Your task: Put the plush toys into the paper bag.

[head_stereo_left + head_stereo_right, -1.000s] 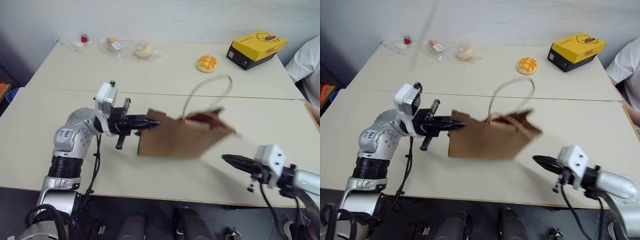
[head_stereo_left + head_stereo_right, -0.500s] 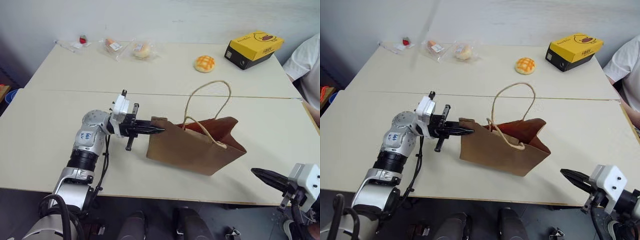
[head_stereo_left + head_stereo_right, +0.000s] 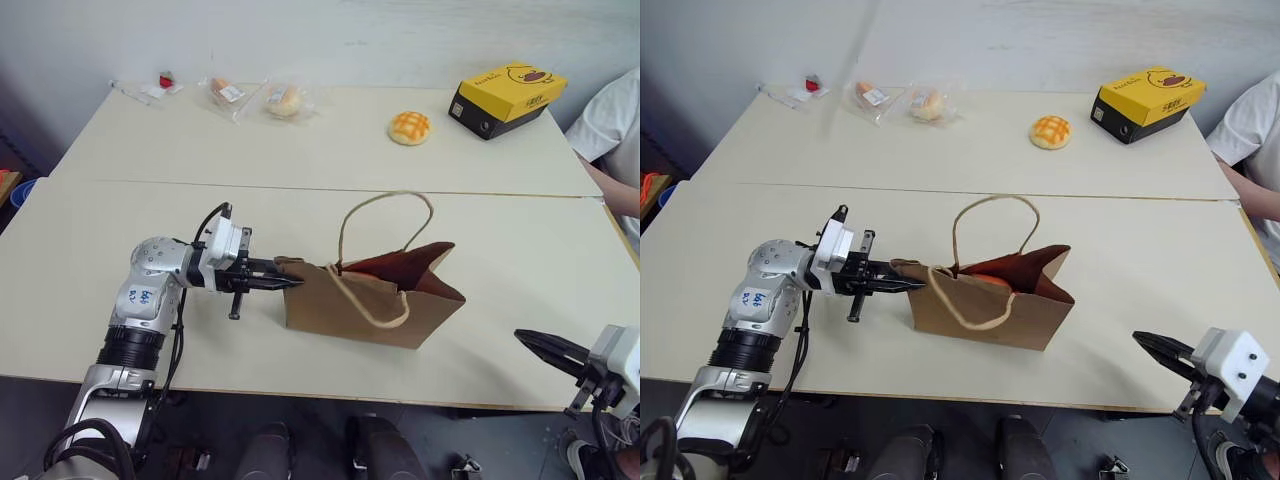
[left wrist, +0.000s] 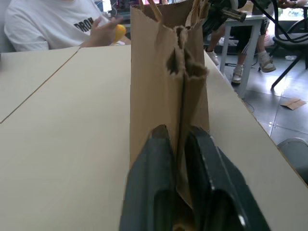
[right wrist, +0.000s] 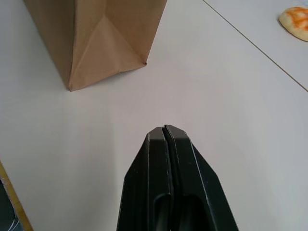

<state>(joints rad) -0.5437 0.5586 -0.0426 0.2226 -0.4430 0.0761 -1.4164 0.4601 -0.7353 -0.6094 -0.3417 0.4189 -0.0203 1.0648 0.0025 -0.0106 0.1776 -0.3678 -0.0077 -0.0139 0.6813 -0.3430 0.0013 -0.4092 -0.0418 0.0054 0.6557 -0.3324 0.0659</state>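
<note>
The brown paper bag (image 3: 350, 310) stands upright in the middle of the table, mouth open, with one cord handle (image 3: 385, 215) up and the other hanging down its front. Something orange (image 3: 987, 281), likely one of the plush toys, shows inside the mouth. My left gripper (image 3: 290, 283) points level at the bag's left side. In the left wrist view its fingers (image 4: 154, 159) stand slightly parted on either side of the bag's side fold (image 4: 182, 91). My right gripper (image 3: 530, 341) is shut and empty at the table's front right edge, apart from the bag (image 5: 101, 38).
At the back stand a yellow and black box (image 3: 510, 95), a criss-cross bun (image 3: 411, 127), plastic-wrapped items (image 3: 255, 97) and a small red item (image 3: 167, 78). A person in a white shirt (image 3: 612, 115) sits at the right. A seam (image 3: 480, 193) crosses the table.
The bag came down and settled upright on the table, a little to the left. My left gripper sank with it and its fingers parted slightly. My right gripper drew back to the right.
</note>
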